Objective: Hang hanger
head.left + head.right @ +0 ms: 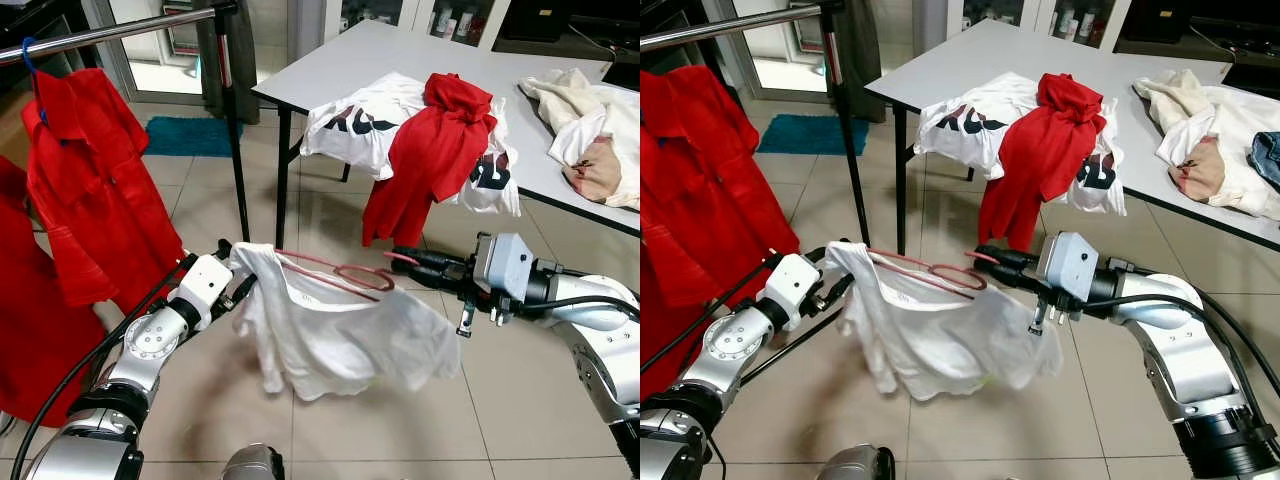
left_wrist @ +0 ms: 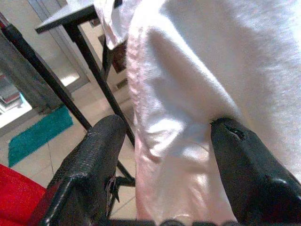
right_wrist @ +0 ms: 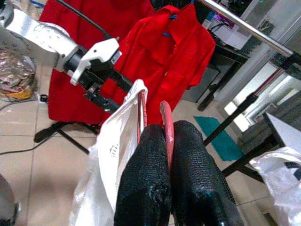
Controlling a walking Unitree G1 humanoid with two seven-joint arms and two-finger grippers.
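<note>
Pink hanger point(image 1: 340, 273), carrying a white shirt point(image 1: 340, 335), is held in the air between the two arms, low and to the right of the clothes rail point(image 1: 110, 32). Right gripper point(image 3: 165, 141): fingers pinched shut on the hanger hook. Left gripper point(image 2: 167, 146): fingers spread wide astride the shirt's shoulder, not holding it. Judgement: garment is mounted; lifting the hook onto the rail, beside the red shirt point(image 1: 85, 190), remains. Not yet hung.

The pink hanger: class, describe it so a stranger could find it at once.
Between the rail and the table, the right arm holds a white shirt over the floor. The pink hanger runs along its top; the right end effector pinches it. The rail's hanger is blue.
</note>
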